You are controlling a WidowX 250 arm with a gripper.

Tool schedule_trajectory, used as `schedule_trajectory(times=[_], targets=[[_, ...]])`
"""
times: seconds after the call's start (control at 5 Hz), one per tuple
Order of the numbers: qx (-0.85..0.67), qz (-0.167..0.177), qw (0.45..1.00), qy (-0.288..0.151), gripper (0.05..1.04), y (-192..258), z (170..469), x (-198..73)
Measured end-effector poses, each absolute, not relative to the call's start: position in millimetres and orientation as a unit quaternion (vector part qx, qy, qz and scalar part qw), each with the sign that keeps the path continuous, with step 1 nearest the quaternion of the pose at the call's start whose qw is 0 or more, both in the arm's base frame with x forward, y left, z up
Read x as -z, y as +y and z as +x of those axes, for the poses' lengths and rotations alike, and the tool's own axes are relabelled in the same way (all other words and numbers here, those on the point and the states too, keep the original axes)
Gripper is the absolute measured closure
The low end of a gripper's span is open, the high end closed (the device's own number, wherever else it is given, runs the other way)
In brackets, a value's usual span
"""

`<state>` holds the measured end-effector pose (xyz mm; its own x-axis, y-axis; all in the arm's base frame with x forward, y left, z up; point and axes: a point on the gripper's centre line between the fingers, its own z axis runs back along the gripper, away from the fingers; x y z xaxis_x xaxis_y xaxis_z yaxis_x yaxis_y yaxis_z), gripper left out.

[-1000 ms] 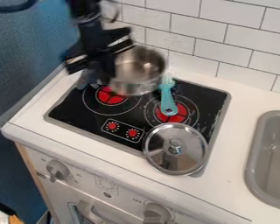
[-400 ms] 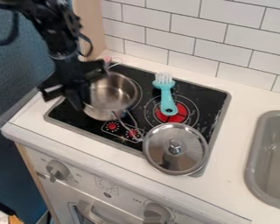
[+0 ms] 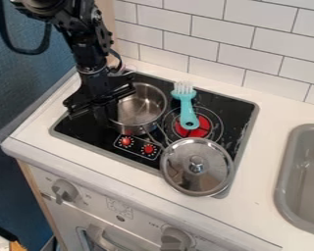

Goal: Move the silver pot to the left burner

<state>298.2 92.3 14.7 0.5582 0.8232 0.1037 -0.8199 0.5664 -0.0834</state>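
Jaws clamped on silver pot (image 3: 141, 109), at its rim, over black stovetop (image 3: 74, 126)

white tile wall (image 3: 271, 44) with thin dark grout lines behind my work area. textured blue wall (image 3: 22, 81) on the left of the view, pale wood-toned strip (image 3: 107, 9) between the two. white counter (image 3: 259, 181) in front of me, gray sink (image 3: 283, 171) set in at right, cut off by the edge. below i see the white cabinet front (image 3: 146, 215) with two gray knobs (image 3: 65, 190), a handle (image 3: 106, 241), tan side edge (image 3: 34, 191). even, soft light on the tiles.
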Motion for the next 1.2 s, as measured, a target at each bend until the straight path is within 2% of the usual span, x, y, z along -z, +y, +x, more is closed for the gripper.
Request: schedule_trajectory(times=[0.2,0.4,0.8,1.0,1.2], targets=[[-0.469,-0.022,0.880,-0.062,0.982,92,306,-15],[-0.477,-0.016,0.877,-0.052,0.807,90,307,-15],[-0.467,-0.026,0.883,-0.041,0.216,85,305,-19],[-0.466,-0.028,0.883,-0.048,0.074,84,303,-35],[-0.460,-0.032,0.885,-0.060,0.078,82,305,-59]])
